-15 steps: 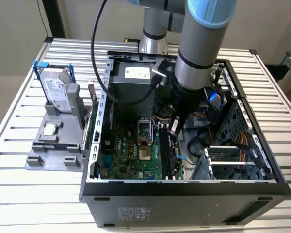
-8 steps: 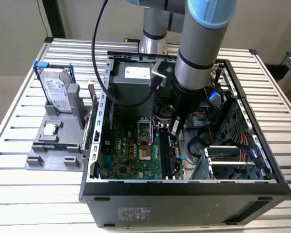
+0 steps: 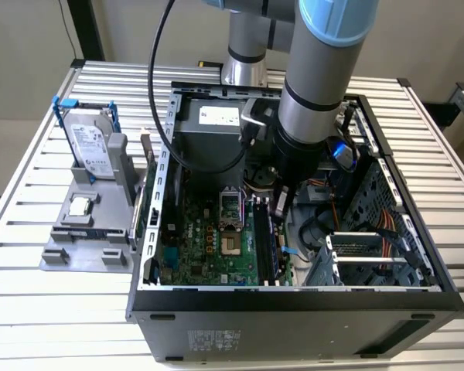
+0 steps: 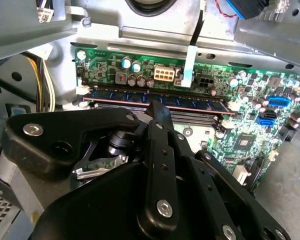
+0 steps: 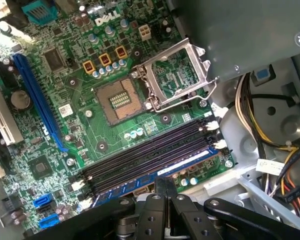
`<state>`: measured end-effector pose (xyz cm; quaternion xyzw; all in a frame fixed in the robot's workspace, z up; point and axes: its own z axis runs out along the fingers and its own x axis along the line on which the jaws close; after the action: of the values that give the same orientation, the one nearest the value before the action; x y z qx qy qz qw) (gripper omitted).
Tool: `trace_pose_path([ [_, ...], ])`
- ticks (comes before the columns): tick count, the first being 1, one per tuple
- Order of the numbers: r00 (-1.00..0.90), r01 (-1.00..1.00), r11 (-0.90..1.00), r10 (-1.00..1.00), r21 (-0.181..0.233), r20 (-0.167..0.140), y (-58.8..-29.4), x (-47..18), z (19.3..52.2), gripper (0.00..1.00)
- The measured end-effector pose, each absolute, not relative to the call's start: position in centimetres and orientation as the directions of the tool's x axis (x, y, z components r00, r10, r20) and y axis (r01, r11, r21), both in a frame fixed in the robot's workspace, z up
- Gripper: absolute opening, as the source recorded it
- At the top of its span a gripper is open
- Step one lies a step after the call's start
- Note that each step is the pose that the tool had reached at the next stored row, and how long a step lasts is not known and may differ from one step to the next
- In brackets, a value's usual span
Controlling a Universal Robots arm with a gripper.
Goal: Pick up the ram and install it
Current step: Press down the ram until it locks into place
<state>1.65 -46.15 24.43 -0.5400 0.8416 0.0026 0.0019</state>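
Note:
The ram is a dark blue stick with black chips. It stands in the motherboard slot closest to the board's edge, with white latches at both ends, and also shows in the first wrist view. My gripper is inside the open computer case, directly over the middle of the stick. Its black fingers are shut together and their tips rest on the ram's upper edge. In the first wrist view the gripper meets the stick at the same spot. In the exterior view the gripper hangs over the memory slots.
The empty processor socket lies with its metal frame flipped up beside the slots. Cable bundles and drive bays crowd the case on the exterior view's right. Outside the case stands a grey holder with a silver hard drive and a small square chip.

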Motion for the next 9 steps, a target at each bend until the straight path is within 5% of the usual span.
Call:
trace_pose_path([
  [9, -0.337, -0.942, 0.337, -0.942, 0.002, -0.006, -46.16, 1.65, 24.43, 0.0],
])
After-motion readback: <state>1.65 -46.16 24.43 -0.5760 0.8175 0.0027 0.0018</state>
